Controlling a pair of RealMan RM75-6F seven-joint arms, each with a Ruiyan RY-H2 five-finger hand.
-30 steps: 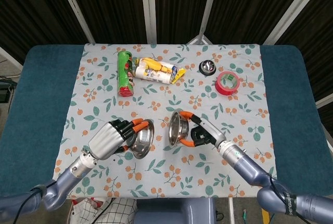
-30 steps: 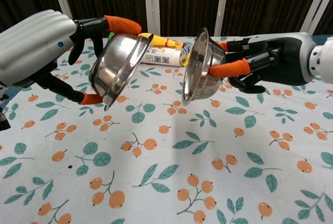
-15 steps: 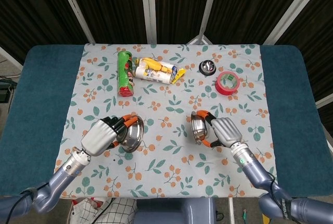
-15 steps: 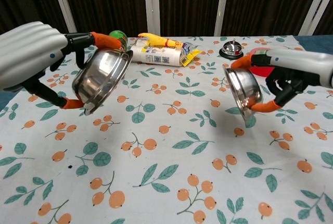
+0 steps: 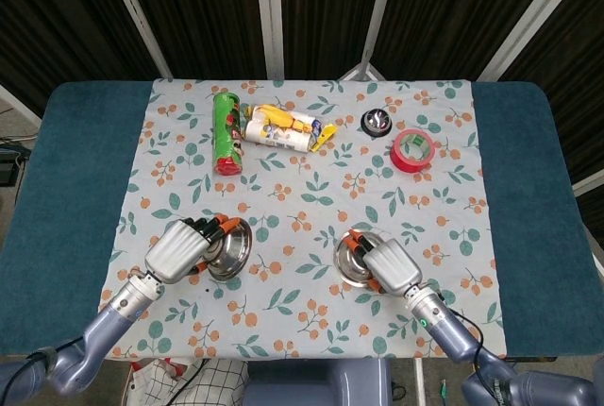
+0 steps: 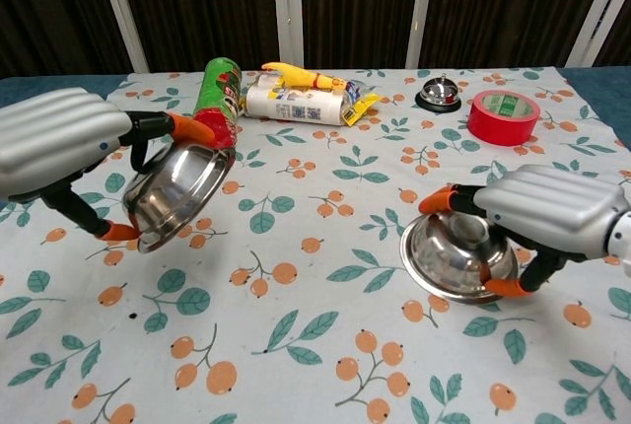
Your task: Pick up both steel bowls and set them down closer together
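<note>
My left hand (image 5: 177, 249) (image 6: 57, 140) grips one steel bowl (image 5: 232, 248) (image 6: 178, 191) by its rim, tilted and just above the cloth at the front left. At the front right my right hand (image 5: 390, 268) (image 6: 555, 211) holds the other steel bowl (image 5: 351, 259) (image 6: 449, 253) by its rim, almost level and low over the cloth. A wide gap of cloth lies between the two bowls. Whether the right bowl touches the table I cannot tell.
At the back of the floral tablecloth (image 5: 311, 208) lie a green can (image 5: 225, 132) (image 6: 215, 97), a white packet with a yellow toy (image 5: 281, 127) (image 6: 296, 99), a small bell (image 5: 377, 122) (image 6: 438, 94) and a red tape roll (image 5: 412, 150) (image 6: 503, 115).
Both hands have moved apart and down with their bowls. The bowls were held up close together and steeply tilted; now they are low, wide apart and flatter.
</note>
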